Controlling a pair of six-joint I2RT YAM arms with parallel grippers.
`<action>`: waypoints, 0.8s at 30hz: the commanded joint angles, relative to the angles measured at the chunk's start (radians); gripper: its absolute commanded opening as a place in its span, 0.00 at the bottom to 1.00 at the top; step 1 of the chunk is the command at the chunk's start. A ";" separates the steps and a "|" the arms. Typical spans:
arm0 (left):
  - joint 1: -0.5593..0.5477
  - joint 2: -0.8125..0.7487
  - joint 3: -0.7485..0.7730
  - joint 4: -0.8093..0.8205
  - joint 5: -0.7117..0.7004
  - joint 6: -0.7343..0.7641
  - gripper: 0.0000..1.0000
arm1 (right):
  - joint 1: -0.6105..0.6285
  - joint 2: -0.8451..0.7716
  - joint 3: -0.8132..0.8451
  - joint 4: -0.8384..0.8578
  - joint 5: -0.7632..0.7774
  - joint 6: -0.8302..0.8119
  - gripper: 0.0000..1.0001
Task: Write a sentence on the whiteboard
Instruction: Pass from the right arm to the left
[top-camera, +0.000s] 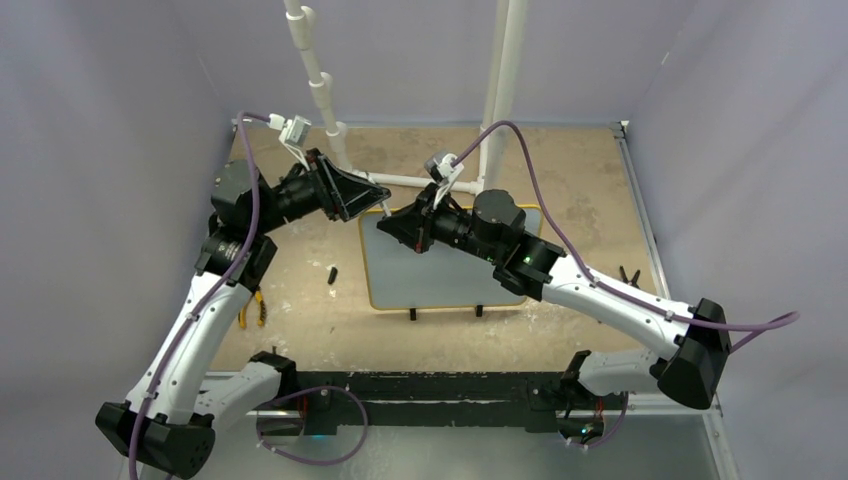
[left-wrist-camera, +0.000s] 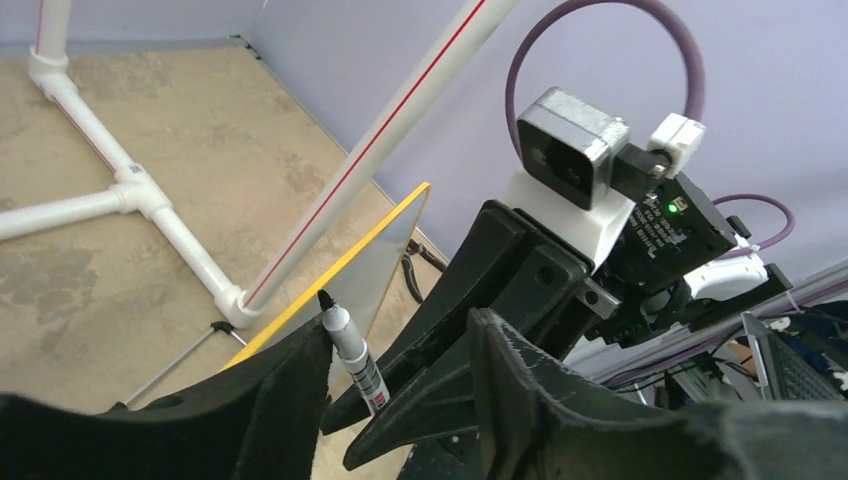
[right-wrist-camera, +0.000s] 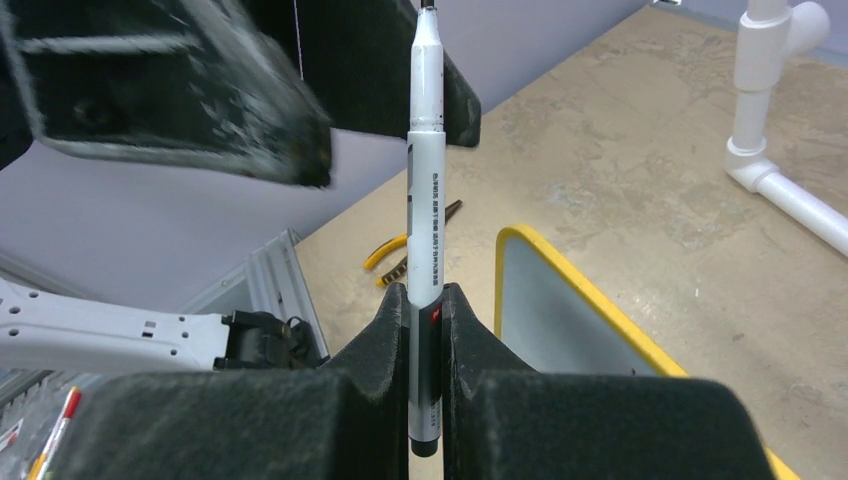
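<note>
The whiteboard (top-camera: 440, 272), pale grey with a yellow frame, stands propped at a slant mid-table; its edge also shows in the wrist views (left-wrist-camera: 340, 262) (right-wrist-camera: 575, 345). The sentence is out of view, and the bare part of the board shows no script. My right gripper (top-camera: 393, 221) (right-wrist-camera: 425, 300) is shut on a white marker (right-wrist-camera: 425, 200) held above the board's far left corner, black tip uncovered. My left gripper (top-camera: 377, 200) (left-wrist-camera: 400, 325) faces it, jaws apart on either side of the marker (left-wrist-camera: 353, 352). The marker's tip is clear of the left fingers (left-wrist-camera: 285, 390).
A small black cap (top-camera: 332, 273) lies on the table left of the board. Yellow-handled pliers (top-camera: 252, 308) (right-wrist-camera: 400, 262) sit near the left arm. White PVC pipes (top-camera: 320, 95) (left-wrist-camera: 140, 195) stand and run along the table behind the board.
</note>
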 joint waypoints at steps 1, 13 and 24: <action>-0.034 0.022 0.012 -0.023 -0.057 -0.033 0.47 | 0.009 -0.006 0.064 0.009 0.070 -0.037 0.00; -0.044 -0.010 -0.103 0.143 -0.185 -0.250 0.00 | 0.019 -0.026 0.049 0.014 0.109 -0.055 0.04; -0.044 -0.055 -0.152 0.264 -0.369 -0.494 0.00 | 0.020 -0.155 -0.244 0.558 0.157 0.056 0.68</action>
